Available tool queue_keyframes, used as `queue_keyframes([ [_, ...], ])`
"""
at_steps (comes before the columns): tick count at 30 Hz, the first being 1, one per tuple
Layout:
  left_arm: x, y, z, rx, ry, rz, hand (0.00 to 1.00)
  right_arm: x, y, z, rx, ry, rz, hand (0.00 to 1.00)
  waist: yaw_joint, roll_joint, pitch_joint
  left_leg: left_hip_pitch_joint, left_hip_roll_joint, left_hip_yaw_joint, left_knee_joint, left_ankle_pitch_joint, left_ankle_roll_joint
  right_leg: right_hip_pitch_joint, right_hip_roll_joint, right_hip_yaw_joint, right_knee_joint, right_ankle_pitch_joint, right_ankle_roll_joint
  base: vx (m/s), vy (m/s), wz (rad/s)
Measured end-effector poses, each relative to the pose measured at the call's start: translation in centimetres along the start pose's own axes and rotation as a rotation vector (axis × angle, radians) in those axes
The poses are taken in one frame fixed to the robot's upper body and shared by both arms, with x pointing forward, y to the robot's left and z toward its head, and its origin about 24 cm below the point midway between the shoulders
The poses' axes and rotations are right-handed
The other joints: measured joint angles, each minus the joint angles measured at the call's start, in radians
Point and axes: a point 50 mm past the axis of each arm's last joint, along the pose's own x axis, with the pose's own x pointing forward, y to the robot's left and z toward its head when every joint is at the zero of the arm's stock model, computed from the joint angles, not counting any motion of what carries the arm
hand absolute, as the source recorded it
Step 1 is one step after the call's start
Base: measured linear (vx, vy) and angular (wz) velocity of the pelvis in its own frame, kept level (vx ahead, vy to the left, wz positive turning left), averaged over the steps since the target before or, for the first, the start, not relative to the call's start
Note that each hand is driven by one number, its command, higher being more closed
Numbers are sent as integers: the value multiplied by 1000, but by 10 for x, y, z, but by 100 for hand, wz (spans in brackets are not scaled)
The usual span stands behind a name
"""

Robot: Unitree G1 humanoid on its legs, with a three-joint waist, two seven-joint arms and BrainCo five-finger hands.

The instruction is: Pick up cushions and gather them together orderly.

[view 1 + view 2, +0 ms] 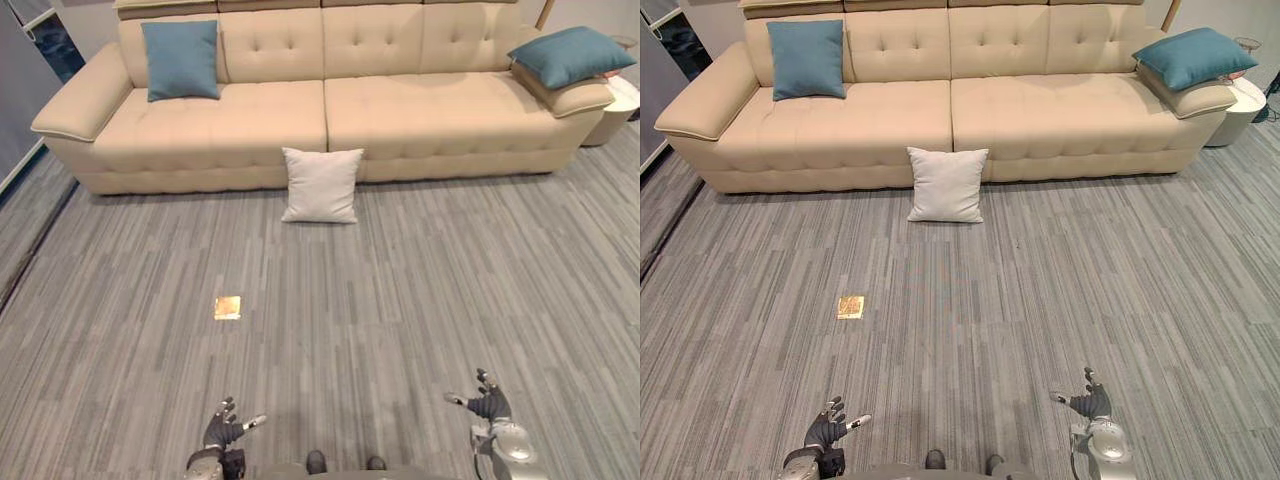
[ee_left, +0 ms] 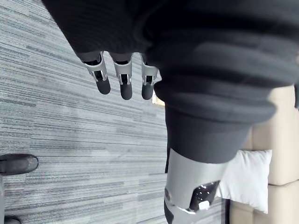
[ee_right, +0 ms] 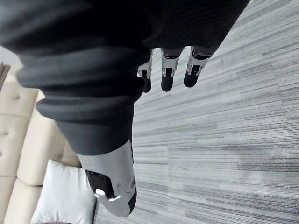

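Left hand [image 1: 224, 432]: is hovering low at the robot's lower left, fingers reaching forward toward the sofa and thumb sticking out toward the middle.
Left hand's hold: its fingers [image 2: 122, 80] are hanging loosely extended in a row with nothing between them (bare floor is showing past the tips).
Right hand [image 1: 489, 405]: is hovering at the lower right, a mirror of the left, thumb pointing inward.
Right hand's hold: its fingers [image 3: 168, 74] are likewise hanging slack and spread, gripping nothing.
Grey striped carpet [image 1: 420, 290]: is lying under both hands and running up to the sofa, well apart from any cushion where the hands are.
Small gold floor plate [image 1: 228, 307]: is sitting flat in the carpet, ahead of the left hand and short of the sofa.
White cushion [image 1: 322, 185]: is standing upright on the carpet, leaning against the sofa's front edge near the middle seam.
Beige tufted sofa [image 1: 400, 110]: is stretching across the far side of the view.
Left teal cushion [image 1: 181, 59]: is propped upright on the seat against the backrest at the sofa's left end.
Right teal cushion [image 1: 570, 55]: is lying tilted on top of the right armrest.
White round side table [image 1: 622, 108]: is standing just beside that armrest (partly cut off at the edge).
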Motion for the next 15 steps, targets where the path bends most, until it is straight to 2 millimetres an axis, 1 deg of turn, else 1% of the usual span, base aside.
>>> queue_keyframes([
  [1, -2, 1, -1, -2, -4, 2, 0, 0, 1, 0, 0, -1, 1, 0, 1, -1, 0, -10, 0, 1, 3, -3, 3, -9, -1, 0, 1, -2, 3, -61, 4, -2],
  [2, -1, 0, 3, -4, -21, 1, 0, 1, 1, 2, 2, -4, 1, 0, 3, -1, 0, -31, 0, 4, 19, -9, 11, -24, -2, 1, 2, -6, 9, -58, 13, -5],
  [4, -1, 0, 7, -7, -39, 0, 0, 2, 1, 4, 4, -9, 0, 0, 5, -3, 5, -68, 1, 10, 64, -32, 15, -43, -4, 5, 7, -6, 10, -17, 21, -10],
  [7, -2, 1, 14, -32, -74, 5, 0, 6, 3, 13, 9, -32, 0, 0, 8, -3, 18, -129, 12, 33, 164, -93, 23, -76, -3, 26, 32, -14, 17, 35, 42, -21],
  [8, -2, 1, 19, -40, -95, 11, 0, 8, 4, 17, 12, -43, 1, 0, 8, -2, 18, -155, 17, 42, 204, -123, 27, -93, -3, 35, 61, -32, 26, 83, 58, -29],
  [9, -3, 1, 24, -56, -122, 15, 0, 10, 4, 21, 31, -52, -1, 0, 9, -1, 20, -180, 21, 54, 256, -159, 33, -127, -6, 43, 124, -65, 42, 92, 61, -27],
  [10, -3, 0, 28, -57, -137, 12, 0, 10, 5, 22, 36, -55, -2, 0, 9, -1, 23, -189, 21, 57, 281, -178, 36, -144, -10, 43, 165, -85, 50, 117, 72, -17],
  [11, -2, -1, 33, -59, -158, 8, 0, 11, 5, 23, 42, -58, -3, 0, 7, 0, 30, -197, 17, 58, 319, -211, 45, -182, -22, 37, 267, -122, 78, 131, 86, -13],
  [12, -2, -2, 39, -59, -183, 4, 0, 11, 7, 25, 42, -63, 4, 0, 8, -1, 44, -187, 13, 58, 340, -231, 54, -237, -32, 28, 405, -139, 92, 173, 108, -8],
  [13, -1, -2, 42, -57, -191, 3, 0, 11, 9, 25, 41, -64, 9, 0, 6, 0, 49, -179, 11, 56, 345, -241, 57, -271, -38, 19, 493, -139, 92, 221, 98, 3],
  [14, 0, -1, 47, -51, -207, 3, 0, 10, 11, 23, 33, -58, 21, 0, 4, -9, 64, -153, 0, 46, 350, -259, 75, -335, -59, -3, 646, -148, 91, 224, 68, 16],
  [15, 2, -1, 52, -47, -222, 2, 0, 10, 12, 22, 34, -55, 24, 0, 4, -14, 72, -136, -5, 38, 351, -270, 76, -351, -67, -18, 686, -162, 88, 281, 48, 23],
])
